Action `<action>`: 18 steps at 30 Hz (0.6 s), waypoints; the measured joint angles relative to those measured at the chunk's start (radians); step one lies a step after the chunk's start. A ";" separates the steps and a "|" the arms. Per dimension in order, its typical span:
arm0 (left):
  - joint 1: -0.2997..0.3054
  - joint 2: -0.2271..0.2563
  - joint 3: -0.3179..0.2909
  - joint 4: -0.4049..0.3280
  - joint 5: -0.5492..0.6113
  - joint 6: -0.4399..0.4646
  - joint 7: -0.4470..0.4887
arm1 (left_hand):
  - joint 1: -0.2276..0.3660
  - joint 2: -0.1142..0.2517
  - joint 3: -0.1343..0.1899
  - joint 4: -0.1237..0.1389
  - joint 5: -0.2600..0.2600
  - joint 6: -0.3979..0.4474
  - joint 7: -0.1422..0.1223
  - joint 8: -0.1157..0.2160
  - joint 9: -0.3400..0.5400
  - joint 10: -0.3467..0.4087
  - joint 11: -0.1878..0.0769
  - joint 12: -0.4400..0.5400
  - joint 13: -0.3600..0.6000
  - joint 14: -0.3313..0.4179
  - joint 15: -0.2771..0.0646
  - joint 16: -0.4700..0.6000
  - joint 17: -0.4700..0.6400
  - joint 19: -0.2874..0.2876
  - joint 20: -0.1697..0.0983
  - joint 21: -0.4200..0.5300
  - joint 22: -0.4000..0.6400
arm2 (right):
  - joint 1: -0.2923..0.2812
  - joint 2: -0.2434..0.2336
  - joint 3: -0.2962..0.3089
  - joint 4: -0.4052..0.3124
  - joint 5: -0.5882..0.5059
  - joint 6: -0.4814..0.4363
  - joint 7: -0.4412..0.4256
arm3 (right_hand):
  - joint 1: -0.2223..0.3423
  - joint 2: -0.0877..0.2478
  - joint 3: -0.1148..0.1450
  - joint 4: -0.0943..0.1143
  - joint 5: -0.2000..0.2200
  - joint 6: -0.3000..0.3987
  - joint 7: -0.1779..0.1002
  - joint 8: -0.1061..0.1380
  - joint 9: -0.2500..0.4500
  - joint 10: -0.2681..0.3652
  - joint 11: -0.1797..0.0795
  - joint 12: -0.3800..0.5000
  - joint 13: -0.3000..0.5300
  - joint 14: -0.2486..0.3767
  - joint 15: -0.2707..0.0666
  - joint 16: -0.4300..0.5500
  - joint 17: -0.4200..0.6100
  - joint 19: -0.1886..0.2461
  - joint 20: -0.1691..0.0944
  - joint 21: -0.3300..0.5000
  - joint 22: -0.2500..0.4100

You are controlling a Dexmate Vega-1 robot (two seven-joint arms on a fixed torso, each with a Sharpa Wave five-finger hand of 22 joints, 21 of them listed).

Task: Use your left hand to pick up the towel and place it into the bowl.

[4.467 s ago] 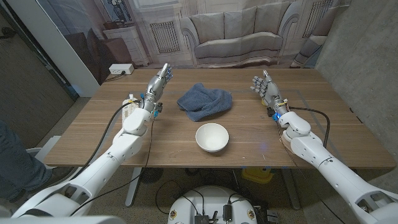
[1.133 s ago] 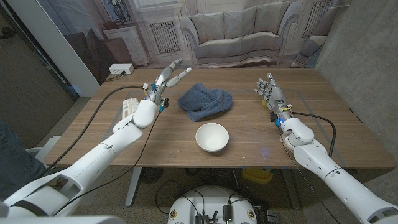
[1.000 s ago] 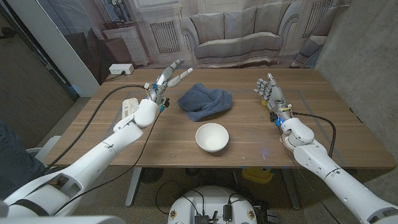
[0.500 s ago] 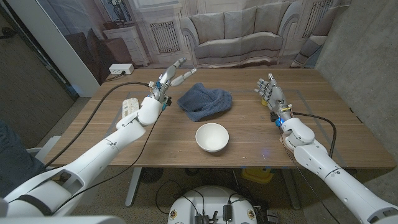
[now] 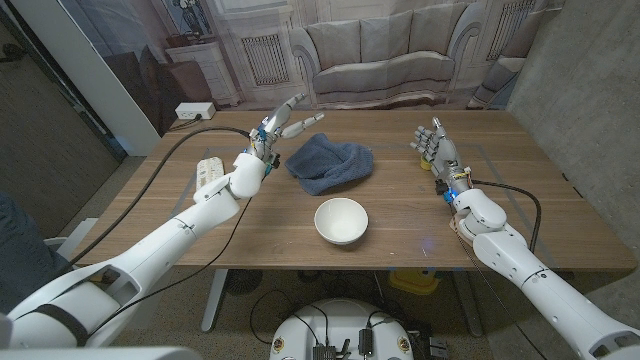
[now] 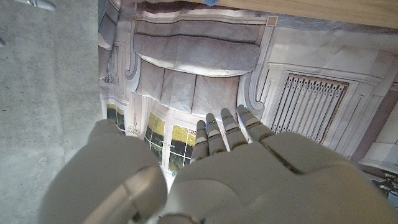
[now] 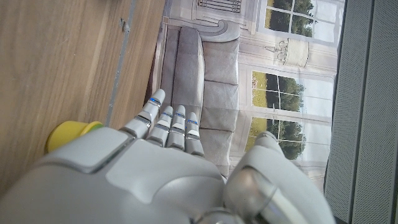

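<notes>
The left hand (image 5: 283, 122) hangs above the far left part of the wooden table (image 5: 150, 215), holding nothing, its fingers spread and reaching toward the towel (image 5: 330, 163) just to its right without touching it. The towel is a crumpled blue heap at the far middle of the table, and the white bowl (image 5: 341, 220) stands apart from it on the near side, empty as far as the head view shows. I judge the towel soft, light and limp: it should bunch under the fingers and sag once lifted, so the raised folds near the heap's middle look the best place to take hold, since a pinch at an edge could leave a corner trailing over the bowl's rim. The bowl seems light enough to slide or tip if dragged cloth catches it. The right hand (image 5: 433, 147) stands raised at the far right, open and grasping nothing, well clear of the path. A pale object (image 5: 208, 170) lies beside the left forearm, too hidden to identify. Nothing stands between towel and bowl.
</notes>
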 measured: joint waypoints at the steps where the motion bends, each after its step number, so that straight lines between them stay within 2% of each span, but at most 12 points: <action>1: 0.000 0.000 0.001 -0.001 0.000 0.000 0.000 | 0.000 0.000 0.000 0.000 0.000 0.000 0.000 0.000 0.000 0.000 0.000 0.000 0.000 0.000 0.000 0.000 0.000 0.000 0.000 0.000 0.000 | 0.000 0.000 0.000 0.000 0.000 0.000 0.000 | 0.000 0.000 0.000 0.000 0.000 0.000 0.000 0.000 0.000 0.000 0.000 0.000 0.000 0.000 0.000 0.000 0.000 0.000 0.000 0.000 0.000; 16: -0.013 0.009 0.026 -0.026 0.101 0.100 -0.001 | 0.008 0.000 -0.004 -0.004 0.000 0.000 0.000 -0.006 0.000 0.000 0.000 0.000 0.000 0.000 0.000 0.000 0.000 0.000 0.000 -0.007 0.000 | 0.023 0.009 -0.004 0.028 0.003 0.000 0.011 | 0.000 0.000 0.000 0.000 0.000 0.000 0.000 0.000 0.000 0.000 0.000 0.000 0.000 0.000 0.000 0.000 0.000 0.000 0.000 -0.007 0.000; 18: -0.027 0.016 0.049 -0.046 0.110 0.110 -0.006 | 0.008 0.000 -0.004 -0.004 0.000 0.000 0.000 -0.006 0.000 -0.001 -0.001 0.000 0.000 0.000 0.000 0.000 0.000 0.000 0.000 -0.007 0.000 | 0.024 0.010 -0.005 0.031 0.006 0.000 0.018 | 0.000 0.000 0.000 0.000 0.000 0.000 0.000 0.000 0.000 0.000 0.000 0.000 0.000 0.000 0.000 0.000 0.000 0.000 0.000 -0.007 0.000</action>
